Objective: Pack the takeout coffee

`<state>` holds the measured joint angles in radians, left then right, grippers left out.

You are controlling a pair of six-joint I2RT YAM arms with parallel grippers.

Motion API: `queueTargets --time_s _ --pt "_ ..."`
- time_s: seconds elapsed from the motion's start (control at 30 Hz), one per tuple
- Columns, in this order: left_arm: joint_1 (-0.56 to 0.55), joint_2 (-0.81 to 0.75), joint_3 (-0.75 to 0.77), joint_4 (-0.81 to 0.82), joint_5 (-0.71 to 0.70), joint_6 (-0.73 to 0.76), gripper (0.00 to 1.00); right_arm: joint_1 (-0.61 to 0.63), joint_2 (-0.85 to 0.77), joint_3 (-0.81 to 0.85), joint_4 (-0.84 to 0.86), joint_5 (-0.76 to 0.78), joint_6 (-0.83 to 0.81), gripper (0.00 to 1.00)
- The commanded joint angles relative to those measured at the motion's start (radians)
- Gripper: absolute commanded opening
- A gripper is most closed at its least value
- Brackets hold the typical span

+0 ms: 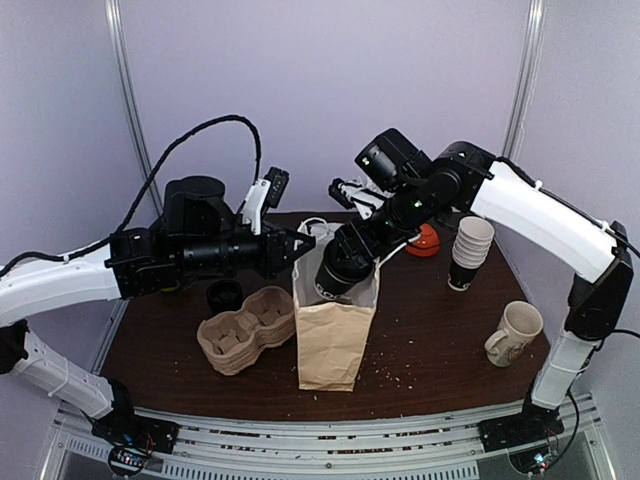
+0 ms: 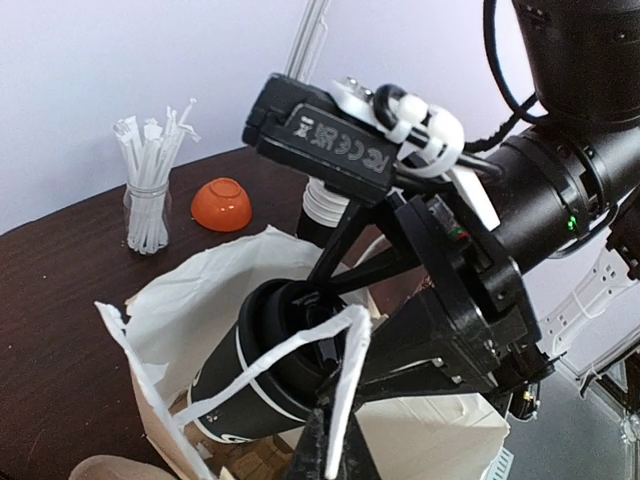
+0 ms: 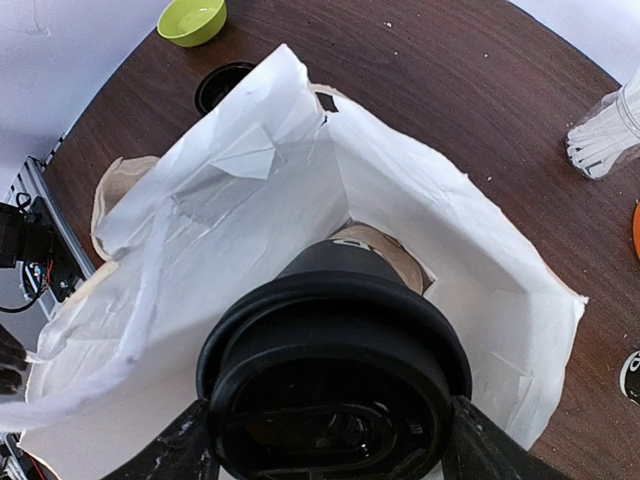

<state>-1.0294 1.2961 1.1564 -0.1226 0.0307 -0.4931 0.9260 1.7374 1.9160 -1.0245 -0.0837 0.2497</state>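
The takeout coffee (image 1: 335, 272), a black lidded cup with white print, is tilted in the open mouth of a brown paper bag (image 1: 335, 345) that is white inside. My right gripper (image 1: 350, 255) is around the cup just below its lid. In the right wrist view the lid (image 3: 335, 385) fills the space between my fingers (image 3: 185, 455), with the bag's inner walls beyond. My left gripper (image 1: 300, 246) is at the bag's left rim, shut on the white paper handle (image 2: 345, 390), holding the bag open. The cup (image 2: 245, 375) also shows in the left wrist view.
A cardboard cup carrier (image 1: 245, 330) and a loose black lid (image 1: 225, 293) lie left of the bag. A stack of paper cups (image 1: 470, 250), an orange bowl (image 1: 427, 241) and a cream mug (image 1: 515, 332) stand to the right. A jar of straws (image 2: 148, 205) stands at the back.
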Motion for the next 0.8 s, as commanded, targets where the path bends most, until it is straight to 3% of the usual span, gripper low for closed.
queueTargets --time_s 0.0,0.23,0.5,0.67,0.77 --pt "-0.005 -0.075 -0.072 0.109 -0.100 -0.053 0.00 -0.007 0.036 0.076 -0.053 -0.007 0.002 0.73" --pt "-0.004 -0.133 -0.135 0.135 -0.200 -0.110 0.00 -0.004 0.089 0.166 -0.120 -0.020 0.004 0.73" --pt "-0.004 -0.130 -0.145 0.161 -0.189 -0.101 0.00 0.001 0.116 0.125 -0.087 -0.014 0.023 0.72" --pt "-0.004 -0.114 -0.117 0.112 -0.184 -0.096 0.00 0.006 0.068 0.014 -0.031 -0.013 0.063 0.71" --pt "-0.004 -0.105 -0.100 0.074 -0.183 -0.103 0.11 0.018 -0.002 -0.079 0.025 -0.001 0.092 0.71"
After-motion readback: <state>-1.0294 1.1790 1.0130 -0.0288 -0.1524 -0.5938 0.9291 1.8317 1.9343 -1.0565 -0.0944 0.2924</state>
